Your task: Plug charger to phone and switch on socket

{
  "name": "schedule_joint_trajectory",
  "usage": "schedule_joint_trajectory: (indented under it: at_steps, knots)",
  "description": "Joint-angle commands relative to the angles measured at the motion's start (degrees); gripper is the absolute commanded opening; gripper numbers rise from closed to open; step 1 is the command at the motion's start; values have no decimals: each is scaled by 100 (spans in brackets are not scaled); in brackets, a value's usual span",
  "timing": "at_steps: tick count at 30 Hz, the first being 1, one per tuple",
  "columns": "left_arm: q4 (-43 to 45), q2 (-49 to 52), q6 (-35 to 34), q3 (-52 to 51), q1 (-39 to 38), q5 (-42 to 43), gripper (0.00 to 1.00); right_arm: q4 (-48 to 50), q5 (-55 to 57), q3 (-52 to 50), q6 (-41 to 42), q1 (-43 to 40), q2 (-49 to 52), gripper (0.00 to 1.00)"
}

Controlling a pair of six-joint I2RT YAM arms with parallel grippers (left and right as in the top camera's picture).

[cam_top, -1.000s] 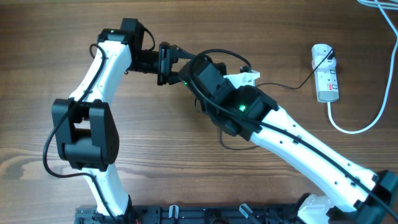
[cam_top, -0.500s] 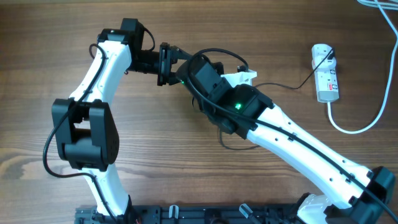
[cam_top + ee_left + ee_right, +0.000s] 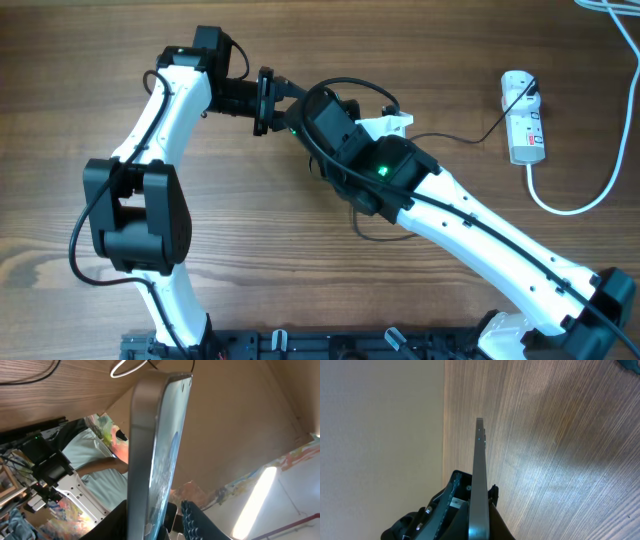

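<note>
You have the phone [image 3: 150,450] standing on edge between the left jaws. The right wrist view also shows it edge-on, between the right jaws. The right pair pinches it; the left pair is still closing. The charger [image 3: 460,137] runs from the socket [image 3: 524,120], on the counter [image 3: 250,300] at far right, to under the right arm.

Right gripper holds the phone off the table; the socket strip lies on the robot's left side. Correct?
No: the socket strip lies on the robot's right side, as the overhead view shows. The right gripper does hold the phone off the table.
</note>
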Motion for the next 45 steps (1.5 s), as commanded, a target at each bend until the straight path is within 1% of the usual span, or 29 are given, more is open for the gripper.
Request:
schedule_joint_trajectory:
  at_steps: [1, 2, 3, 5, 6, 7, 9, 11, 12, 15, 17, 19, 21, 22, 23, 25, 26, 27, 29, 30, 31, 33, 34, 35, 37, 40, 41, 43, 45]
  knots:
    - [0, -203, -39, 11, -11, -2, 29, 50, 219, 87, 105, -7, 22, 5]
    - [-2, -203, -39, 11, -11, -2, 25, 50, 219, 87, 101, -7, 22, 9]
    - [-2, -203, -39, 11, -11, -2, 17, 50, 219, 87, 94, -7, 22, 18]
    - [-2, -203, -39, 11, -11, -2, 9, 50, 225, 87, -7, -7, 22, 38]
    - [-2, -203, -39, 11, -11, -2, 4, 50, 227, 87, -136, -7, 22, 43]
    - [0, -203, -39, 11, -11, -4, 4, 50, 249, 87, -295, -9, 22, 51]
    - [0, -203, -39, 11, -11, -4, 4, 50, 358, 87, -669, -20, 20, 73]
    - [11, -203, -35, 11, -11, -7, 4, 35, 492, 87, -949, -20, -15, 80]
    - [52, -203, -35, 11, -9, -7, 4, 4, 529, 87, -1012, -28, -55, 85]
    - [289, -203, -35, 11, -9, -11, 4, -282, 527, 87, -1099, -136, -282, 94]
    - [409, -203, -35, 11, -9, -15, 4, -566, 527, 87, -1106, -240, -433, 97]
    - [529, -203, -37, 11, 15, -125, 4, -887, 525, 87, -1451, -426, -597, 99]
    - [560, -203, -37, 11, 101, -691, 4, -1204, 417, 87, -2402, -750, -752, 100]
    - [560, -203, -35, 9, 164, -1099, 4, -1325, 284, 87, -3029, -927, -789, 100]
    - [560, -203, -35, 9, 232, -1495, 4, -1403, 61, 87, -3871, -1130, -791, 100]
    - [557, -203, 9, 9, 345, -2017, 4, -1493, -546, 85, -5536, -1510, -739, 100]
    - [560, -203, 9, 9, 404, -2240, 4, -1569, -890, 74, -6210, -1681, -702, 99]
    - [557, -203, 9, 9, 446, -2415, 4, -1615, -1202, 39, -6603, -1825, -658, 100]
    - [557, -203, 9, 9, 522, -2870, 4, -1626, -1641, -96, -6946, -2039, -566, 100]
    - [557, -203, 11, 9, 555, -3106, 4, -1628, -1788, -197, -6944, -2127, -509, 100]
    - [555, -203, 195, 9, 588, -3351, 4, -1591, -1958, -372, -6946, -2214, -409, 100]
    - [555, -203, 675, 9, 603, -3449, 4, -1504, -2159, -581, -6996, -2267, -243, 100]
    - [553, -203, 984, 9, 603, -3528, 4, -1392, -2382, -693, -7259, -2271, -133, 97]
    - [538, -203, 1220, 9, 603, -3630, 4, -1237, -2675, -774, -7589, -2271, -17, 91]
    - [487, -203, 1576, 9, 603, -3956, 4, -1060, -3233, -809, -7888, -2269, 350, 75]
    - [378, -203, 1921, 9, 603, -4345, 4, -1062, -3303, -809, -7764, -2269, 737, 75]
    - [350, -203, 2026, 9, 603, -4446, 4, -1060, -3300, -809, -7646, -2271, 861, 73]
    - [315, -203, 2135, 9, 603, -4815, 4, -1003, -3294, -809, -7479, -2271, 1128, 60]
    - [291, -203, 2135, 9, 603, -5158, 4, -935, -3244, -809, -7377, -2271, 1329, 57]
